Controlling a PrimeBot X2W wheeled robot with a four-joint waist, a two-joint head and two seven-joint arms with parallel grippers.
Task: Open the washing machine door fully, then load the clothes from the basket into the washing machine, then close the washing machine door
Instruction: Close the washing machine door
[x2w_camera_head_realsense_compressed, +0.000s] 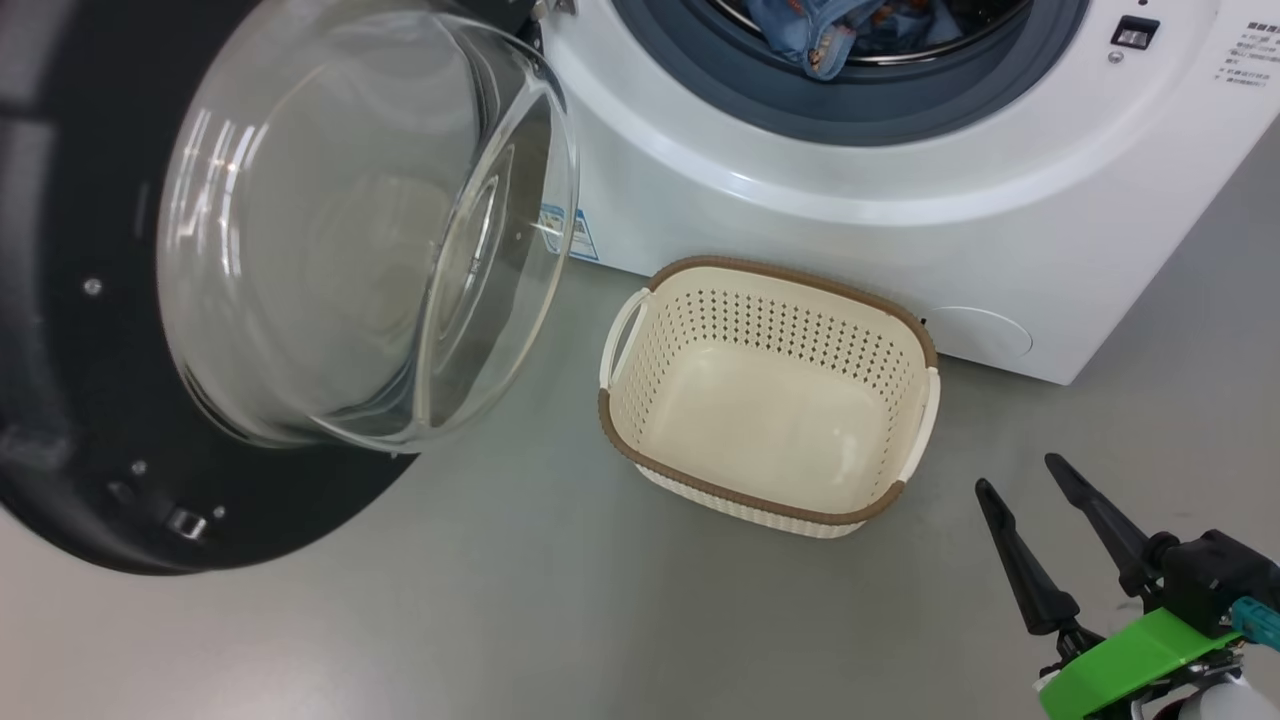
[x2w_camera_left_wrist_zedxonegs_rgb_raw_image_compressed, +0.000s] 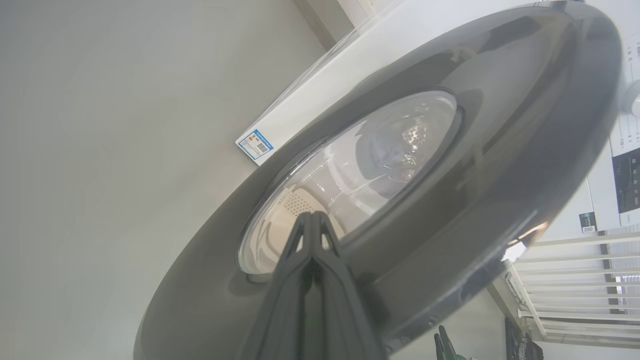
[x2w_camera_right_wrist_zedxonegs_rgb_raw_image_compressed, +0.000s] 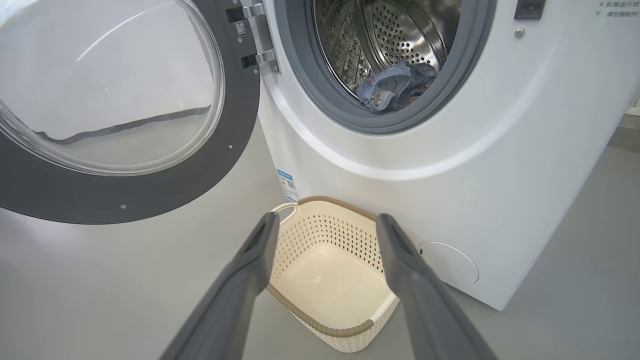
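Note:
The washing machine (x2w_camera_head_realsense_compressed: 800, 200) stands with the washing machine door (x2w_camera_head_realsense_compressed: 90, 400) swung open to the left, its glass bowl bulging toward me. The clothes (x2w_camera_head_realsense_compressed: 820, 35) lie inside the steel drum, light blue with orange print; the right wrist view shows the clothes (x2w_camera_right_wrist_zedxonegs_rgb_raw_image_compressed: 395, 90) too. On the floor in front, the basket (x2w_camera_head_realsense_compressed: 770, 275) is empty. My right gripper (x2w_camera_head_realsense_compressed: 1015, 472) hangs open, right of the basket, holding nothing. Its wrist view has the right gripper (x2w_camera_right_wrist_zedxonegs_rgb_raw_image_compressed: 327, 217) framing the basket (x2w_camera_right_wrist_zedxonegs_rgb_raw_image_compressed: 325, 200). My left gripper (x2w_camera_left_wrist_zedxonegs_rgb_raw_image_compressed: 311, 216) is shut, pointing at the door's (x2w_camera_left_wrist_zedxonegs_rgb_raw_image_compressed: 500, 150) outer face; I cannot tell if it touches.
Grey floor (x2w_camera_head_realsense_compressed: 500, 620) surrounds the basket. A blue label sticker (x2w_camera_head_realsense_compressed: 570, 235) and a round white cap (x2w_camera_head_realsense_compressed: 985, 330) sit low on the machine's front. The open door takes up the space to the left. White slats (x2w_camera_left_wrist_zedxonegs_rgb_raw_image_compressed: 575, 280) show beyond the door.

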